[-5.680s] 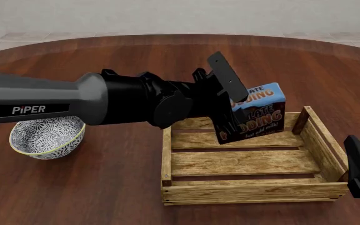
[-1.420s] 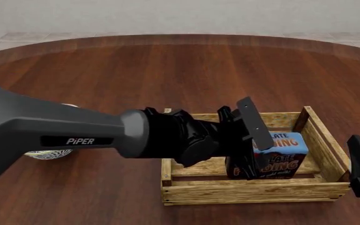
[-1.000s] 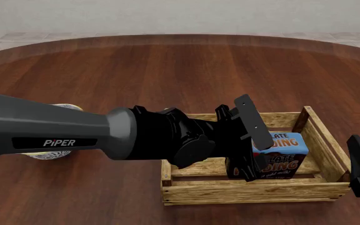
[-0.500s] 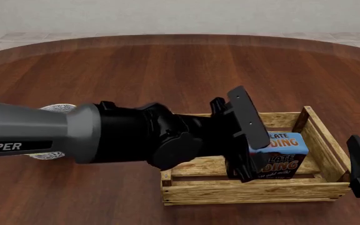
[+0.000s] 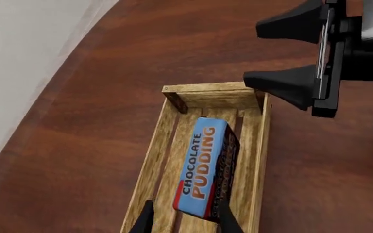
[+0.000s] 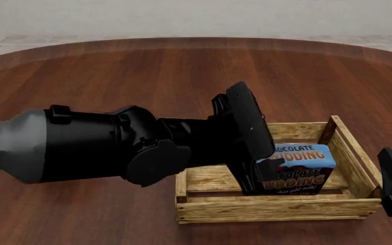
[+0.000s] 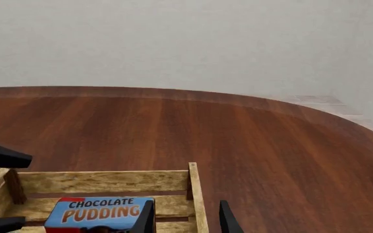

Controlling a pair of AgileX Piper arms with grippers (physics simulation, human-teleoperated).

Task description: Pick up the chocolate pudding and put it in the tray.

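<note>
Chocolate pudding (image 6: pixel 297 169): stands upright inside the tray, on the slatted floor, in the right half, nearer the 3 o'clock end wall than the 9 o'clock one. Blue top band faces up; brown front with lettering faces the camera side.
Tray (image 6: pixel 277 208): sits on the table at about 4 o'clock in the front view, long sides running 9 to 3 o'clock.
Left gripper (image 5: pixel 185 219): over the tray's left half, at the carton's 9 o'clock end. In the left wrist view the two fingertips stand parted, one on each side of the carton's near end. Whether the pads touch the carton cannot be told; jaws read as spread, not clamped.
Right gripper (image 7: pixel 182 217): at the front view's 4 o'clock edge, just beyond the tray's right end. Fingers parted, nothing between them.
Table (image 6: pixel 182 71): dark reddish wood, round edge toward 12 o'clock.
</note>
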